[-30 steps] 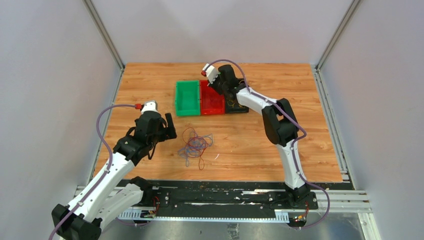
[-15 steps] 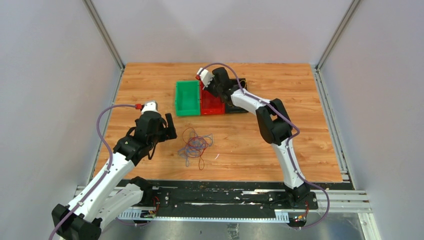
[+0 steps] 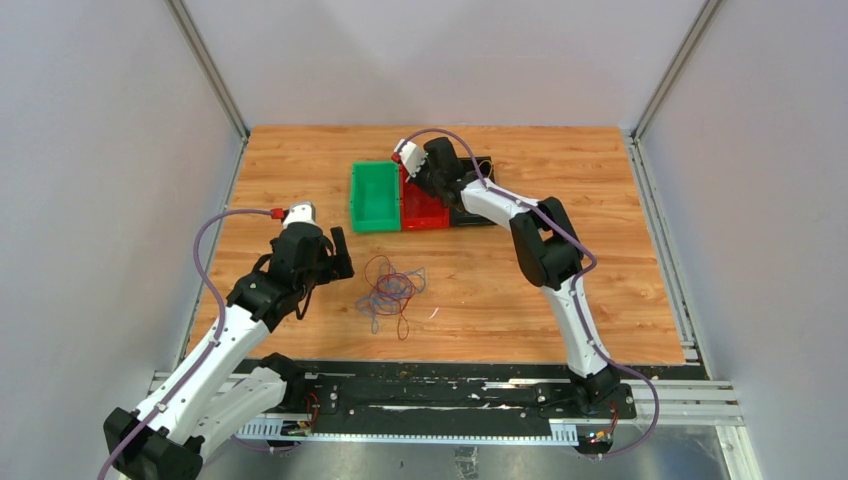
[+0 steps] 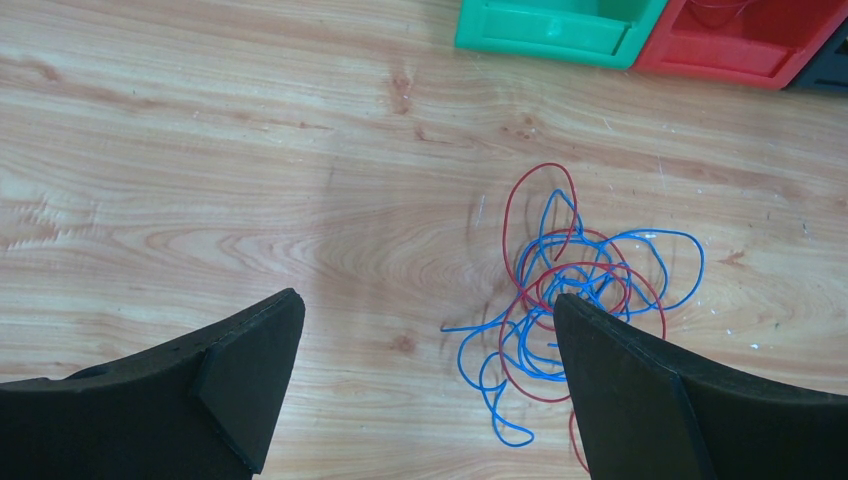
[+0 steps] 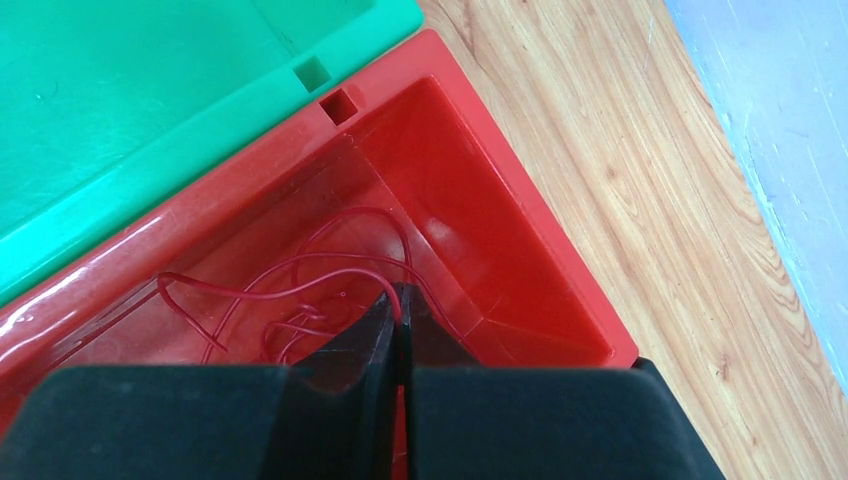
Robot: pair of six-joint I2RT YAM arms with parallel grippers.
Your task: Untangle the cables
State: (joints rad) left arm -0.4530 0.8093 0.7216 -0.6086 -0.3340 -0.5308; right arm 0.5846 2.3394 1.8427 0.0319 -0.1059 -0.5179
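Top view: we cannot make out the fingertips of the right gripper (image 5: 398,305), because its own arm covers them along with most of the black plastic bin (image 3: 482,218). The tangle of thin red and blue cables (image 3: 392,288) is too fine here to trace strand by strand.

Left wrist view: the green plastic bin (image 4: 545,25) and red plastic bin (image 4: 740,45) are cut by the top edge. One black finger (image 4: 650,400) of the left gripper (image 4: 425,380) covers the tangle's lower right.

Right wrist view: closed fingers hide the near end of the thin red cable (image 5: 300,290). We cannot tell whether it is pinched.
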